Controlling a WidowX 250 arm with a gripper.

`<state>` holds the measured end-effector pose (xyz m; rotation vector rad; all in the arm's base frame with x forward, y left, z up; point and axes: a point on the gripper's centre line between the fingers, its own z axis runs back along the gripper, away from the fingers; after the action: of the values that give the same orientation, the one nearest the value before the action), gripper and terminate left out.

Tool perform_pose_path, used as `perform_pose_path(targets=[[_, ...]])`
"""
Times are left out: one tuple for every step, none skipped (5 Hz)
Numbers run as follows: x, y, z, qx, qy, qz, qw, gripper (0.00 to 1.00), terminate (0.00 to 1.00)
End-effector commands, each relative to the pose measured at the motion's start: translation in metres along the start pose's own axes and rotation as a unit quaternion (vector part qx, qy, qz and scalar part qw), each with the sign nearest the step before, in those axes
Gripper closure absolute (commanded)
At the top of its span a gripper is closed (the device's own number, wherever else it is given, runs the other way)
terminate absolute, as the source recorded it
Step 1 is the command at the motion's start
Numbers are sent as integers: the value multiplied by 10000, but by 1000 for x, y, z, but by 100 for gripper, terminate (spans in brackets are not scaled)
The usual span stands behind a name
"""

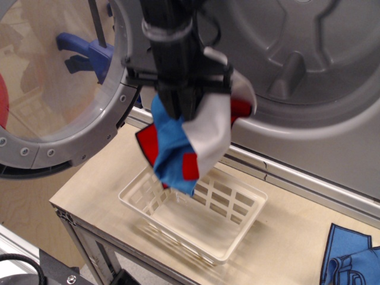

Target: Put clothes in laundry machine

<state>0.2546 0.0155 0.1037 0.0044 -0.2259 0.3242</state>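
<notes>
My gripper [181, 107] is shut on the clothes [190, 145], a bundle of bright blue, red and light grey-white cloth. The bundle hangs in the air above the white slatted basket [193, 217], its lower end not yet clear of the rim. The laundry machine [309, 65] stands behind, its grey ribbed drum open at the upper right. Its round glass door [53, 89] with the bolted grey rim is swung open to the left. The gripper's fingertips are hidden in the cloth.
The white basket sits empty on the wooden table [95, 184], near its front edge. A darker blue cloth with stitched seams [350, 261] lies at the table's right corner. A metal rail [285, 178] runs along the machine's base behind the basket.
</notes>
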Motion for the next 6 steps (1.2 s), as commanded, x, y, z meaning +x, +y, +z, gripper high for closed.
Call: perform_pose_path(targets=[[39, -25, 59, -572, -1192, -1, 9912, 100, 0], [75, -40, 59, -681, -1571, 128, 9851, 100, 0], [98, -51, 52, -725, -1958, -120, 9779, 100, 0], [98, -57, 42, -691, -2231, -551, 9708, 100, 0], [105, -63, 33, -748, -2354, -1091, 9628, 100, 0], [124, -60, 19, -667, -2411, -1027, 9627, 100, 0]])
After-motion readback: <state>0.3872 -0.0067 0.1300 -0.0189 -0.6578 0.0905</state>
